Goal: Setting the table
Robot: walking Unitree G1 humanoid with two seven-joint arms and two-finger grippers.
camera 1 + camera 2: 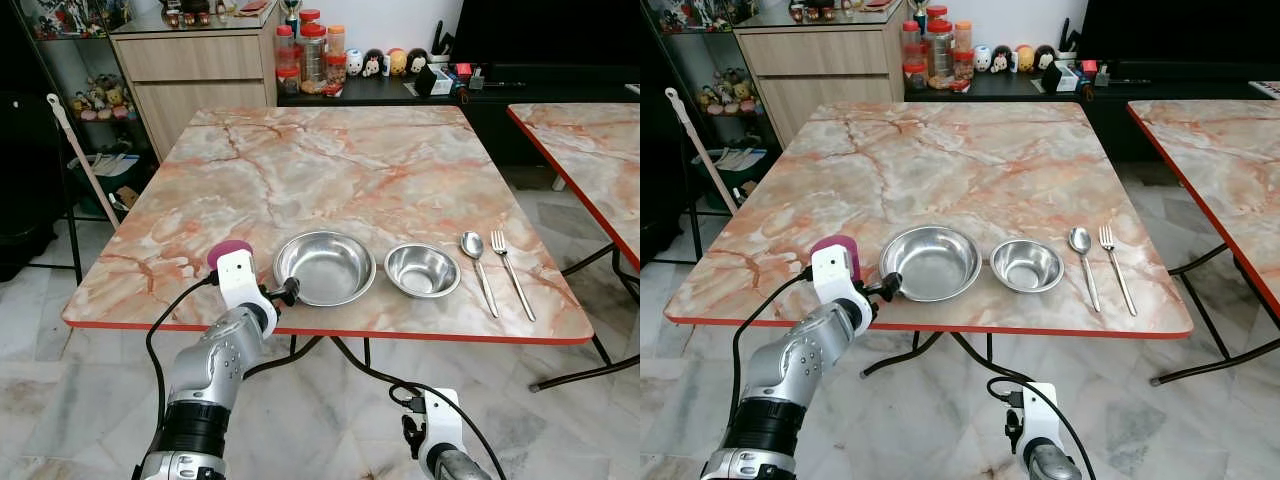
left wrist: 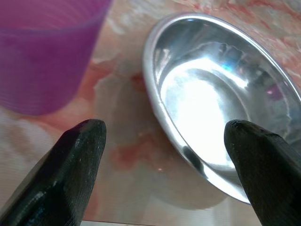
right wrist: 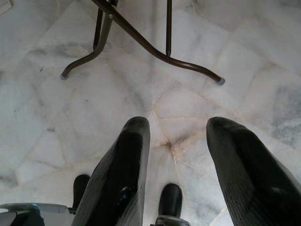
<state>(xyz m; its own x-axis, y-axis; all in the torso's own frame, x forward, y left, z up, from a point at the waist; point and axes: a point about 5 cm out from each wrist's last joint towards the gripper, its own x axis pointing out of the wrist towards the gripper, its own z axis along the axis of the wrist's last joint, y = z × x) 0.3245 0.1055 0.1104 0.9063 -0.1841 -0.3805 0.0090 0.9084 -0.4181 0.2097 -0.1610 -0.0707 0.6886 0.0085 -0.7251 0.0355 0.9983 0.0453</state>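
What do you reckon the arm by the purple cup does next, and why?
Probably it draws the left gripper back toward the table edge. Its fingers are open with nothing between them, and the purple plastic cup stands beside the large shiny steel bowl, so the placing looks done.

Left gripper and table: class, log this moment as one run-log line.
left gripper: open, at large steel bowl's rim, beside purple cup | right gripper: open, idle low | small bowl, spoon, fork: laid

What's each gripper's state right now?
Left gripper: jaws open, empty, at the large steel bowl beside the purple cup.
Right gripper: jaws open, empty, hanging over the floor.
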